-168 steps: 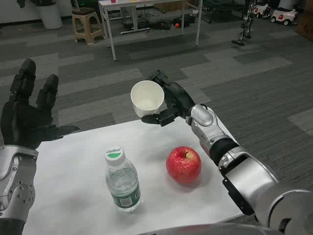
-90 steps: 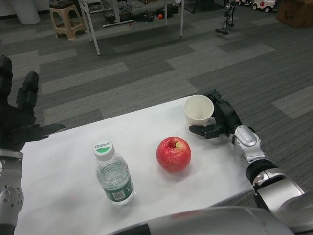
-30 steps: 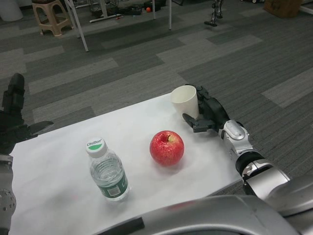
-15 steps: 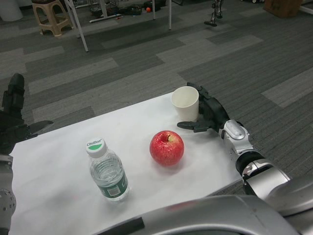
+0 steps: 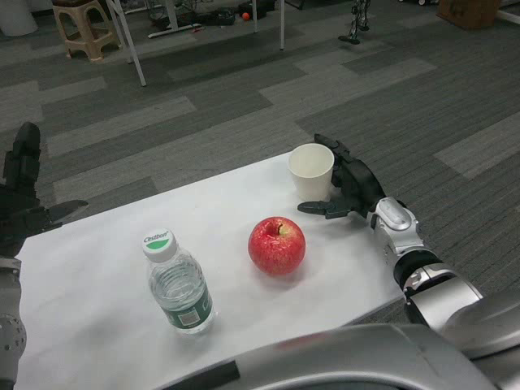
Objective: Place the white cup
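Observation:
The white cup [image 5: 311,171] stands upright on the white table [image 5: 97,268], close to its far right corner. My right hand [image 5: 348,187] is just right of the cup with its fingers spread around the cup's side. Its thumb lies low over the table in front of the cup, off the cup's wall. Whether the fingers behind still touch the cup is hidden. My left hand [image 5: 22,199] hovers with fingers apart and nothing in it at the picture's left edge, beyond the table's far left corner.
A red apple [image 5: 277,245] sits left of and nearer than the cup. A clear water bottle [image 5: 177,283] with a green-and-white cap stands at the front left. The table's right edge runs just under my right forearm. Grey carpet lies beyond.
Over the last second my right hand has loosened its grip: the thumb dropped off the cup and the hand drew slightly right. The cup now stands on the table. The left hand has not moved.

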Motion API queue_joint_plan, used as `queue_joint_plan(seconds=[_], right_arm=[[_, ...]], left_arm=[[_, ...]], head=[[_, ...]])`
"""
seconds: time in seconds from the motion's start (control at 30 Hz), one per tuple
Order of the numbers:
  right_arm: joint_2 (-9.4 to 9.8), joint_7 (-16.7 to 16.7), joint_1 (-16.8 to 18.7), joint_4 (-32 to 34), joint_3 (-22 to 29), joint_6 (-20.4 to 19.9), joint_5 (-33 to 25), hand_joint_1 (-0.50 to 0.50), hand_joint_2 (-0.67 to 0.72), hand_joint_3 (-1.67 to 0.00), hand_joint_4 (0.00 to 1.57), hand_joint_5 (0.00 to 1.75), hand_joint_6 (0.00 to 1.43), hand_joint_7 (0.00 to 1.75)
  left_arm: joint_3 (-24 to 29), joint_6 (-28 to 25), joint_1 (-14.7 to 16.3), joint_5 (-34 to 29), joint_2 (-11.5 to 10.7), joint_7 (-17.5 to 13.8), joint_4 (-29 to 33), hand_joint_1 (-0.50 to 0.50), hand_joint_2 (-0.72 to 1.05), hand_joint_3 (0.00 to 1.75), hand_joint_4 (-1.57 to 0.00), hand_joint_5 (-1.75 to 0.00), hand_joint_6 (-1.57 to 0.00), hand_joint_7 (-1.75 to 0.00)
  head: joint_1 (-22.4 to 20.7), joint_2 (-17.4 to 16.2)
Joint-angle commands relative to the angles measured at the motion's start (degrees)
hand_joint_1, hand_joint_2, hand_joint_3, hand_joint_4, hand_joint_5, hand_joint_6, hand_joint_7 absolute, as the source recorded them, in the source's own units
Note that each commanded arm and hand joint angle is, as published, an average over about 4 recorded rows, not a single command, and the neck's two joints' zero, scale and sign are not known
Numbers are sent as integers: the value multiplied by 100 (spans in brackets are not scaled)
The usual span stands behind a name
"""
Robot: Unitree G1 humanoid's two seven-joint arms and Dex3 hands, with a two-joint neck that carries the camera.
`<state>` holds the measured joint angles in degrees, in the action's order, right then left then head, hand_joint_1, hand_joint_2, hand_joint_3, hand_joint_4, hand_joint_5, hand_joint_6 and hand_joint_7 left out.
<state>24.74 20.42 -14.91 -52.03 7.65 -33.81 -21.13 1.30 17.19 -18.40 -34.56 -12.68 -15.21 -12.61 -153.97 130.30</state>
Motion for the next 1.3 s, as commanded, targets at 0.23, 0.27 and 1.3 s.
queue_joint_plan(seconds=[0.23,0.27,1.3], right_arm=[[46,52,-12,-18,193,-35,-31,-42,-29,-32,0,0,0,14],[42,72,-12,-18,228,-35,-31,-42,-29,-32,0,0,0,14],[53,459,560,566,887,-29,-40,-42,-29,-32,0,0,0,14]], left_arm=[[33,30,-22,11,-41,-36,-14,-50,25,9,0,-21,0,0],[33,30,-26,11,-41,-34,-14,-50,25,9,0,-21,0,0],[24,30,-68,11,-41,-61,-31,-50,25,9,0,-21,0,-2]], head=[[60,-17],[69,-9],[149,50]])
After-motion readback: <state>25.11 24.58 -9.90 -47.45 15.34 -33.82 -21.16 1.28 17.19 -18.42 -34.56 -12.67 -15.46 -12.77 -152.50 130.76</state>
